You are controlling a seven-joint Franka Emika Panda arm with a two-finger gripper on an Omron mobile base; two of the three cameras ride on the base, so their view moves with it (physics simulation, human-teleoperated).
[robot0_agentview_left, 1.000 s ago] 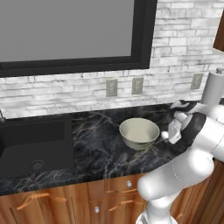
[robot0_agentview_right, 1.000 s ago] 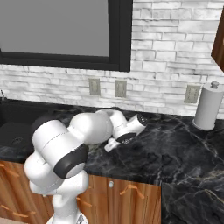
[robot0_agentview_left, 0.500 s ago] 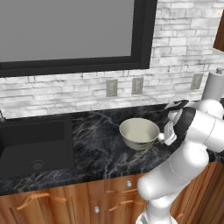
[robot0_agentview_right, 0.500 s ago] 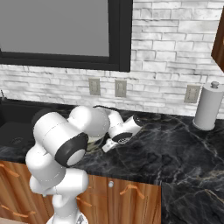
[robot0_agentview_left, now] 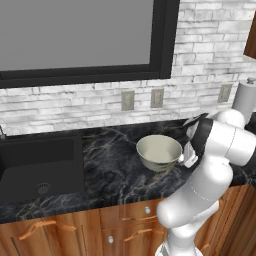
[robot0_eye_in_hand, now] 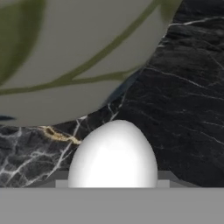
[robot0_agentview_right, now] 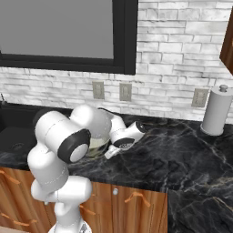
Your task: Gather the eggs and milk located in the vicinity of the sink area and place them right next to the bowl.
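Note:
The egg [robot0_eye_in_hand: 113,153], plain white and oval, is held in my gripper [robot0_agentview_left: 186,159], which is shut on it just above the black marble counter [robot0_agentview_left: 115,170]. The cream-white bowl [robot0_agentview_left: 159,151] stands right beside it. In the hand view the bowl's outer wall [robot0_eye_in_hand: 78,57] looms close above the egg. In the right base view my gripper [robot0_agentview_right: 109,154] sits low at the right side of the bowl [robot0_agentview_right: 98,145], which the arm partly covers. The milk is out of view.
The black sink [robot0_agentview_left: 40,165] lies at the left end of the counter. A white paper-towel roll [robot0_agentview_right: 216,110] stands at the back right against the brick wall. Wooden drawers [robot0_agentview_left: 125,225] run under the counter's front edge.
The gripper has swung left and down with the egg, from right of the bowl to close beside its wall. The bowl has not moved.

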